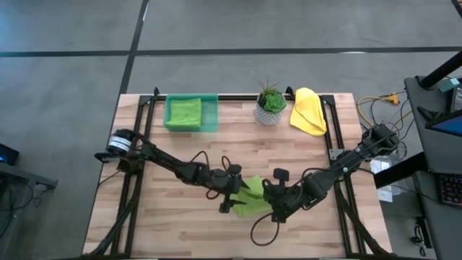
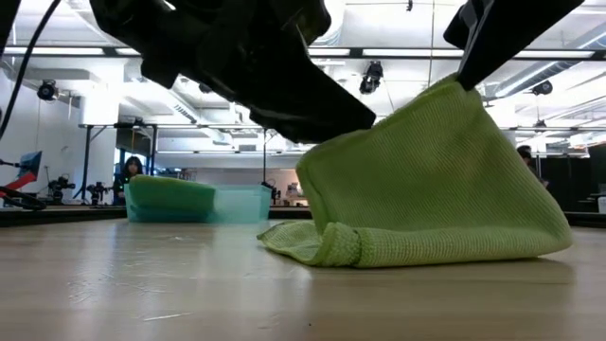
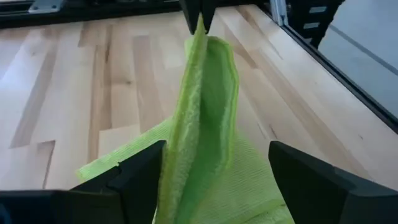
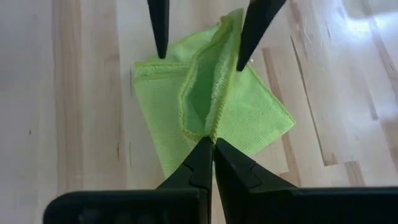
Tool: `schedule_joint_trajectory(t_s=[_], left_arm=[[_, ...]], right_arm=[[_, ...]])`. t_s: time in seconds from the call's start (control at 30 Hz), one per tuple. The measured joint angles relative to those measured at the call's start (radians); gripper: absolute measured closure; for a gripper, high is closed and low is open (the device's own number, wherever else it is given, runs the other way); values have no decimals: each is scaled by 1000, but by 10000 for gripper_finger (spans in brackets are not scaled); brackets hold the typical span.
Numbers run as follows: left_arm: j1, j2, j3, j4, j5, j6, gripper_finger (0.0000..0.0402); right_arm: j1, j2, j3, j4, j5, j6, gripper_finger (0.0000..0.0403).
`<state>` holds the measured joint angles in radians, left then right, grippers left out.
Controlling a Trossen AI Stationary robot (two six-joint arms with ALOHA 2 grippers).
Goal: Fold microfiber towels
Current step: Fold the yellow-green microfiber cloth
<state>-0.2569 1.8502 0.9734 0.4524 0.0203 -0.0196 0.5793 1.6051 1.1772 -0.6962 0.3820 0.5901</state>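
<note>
High view, lime green towel mid-table, tented into a raised fold, right gripper pinching its peak, left gripper spread wide astride it.

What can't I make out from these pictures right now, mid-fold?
- High view: part of the lime green towel on the table sits under both arms, so its fold shape is partly hidden.
- Low view: the arms' dark bodies fill the top; the lifted towel blocks everything behind it.
- Tray: the green cloth inside is too small to count layers.
- Yellow towel: too small to tell whether it is folded.
</note>
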Motion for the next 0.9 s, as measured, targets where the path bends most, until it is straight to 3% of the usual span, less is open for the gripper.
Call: schedule_joint_trajectory(t_s=[0.13,0.37,0.73,0.83,0.9], left_arm=[[1,11,0,-18,-9,-4,132],[2,11,10,-100,-112,-117,147],[-27,-8,17,-113,-98,-285,330],[-43,-55,20,-207,-97,-289,382],[-50,-97,27,-332,-107,-289,395]], right_arm=[[0,0,5,-1,0,-1,394],[0,0,7,-2,0,-8,394],[-20,-1,-6,-9,3,24,394],[-30,-1,-10,-10,4,27,394],[-38,-5,-13,-9,9,30,394]])
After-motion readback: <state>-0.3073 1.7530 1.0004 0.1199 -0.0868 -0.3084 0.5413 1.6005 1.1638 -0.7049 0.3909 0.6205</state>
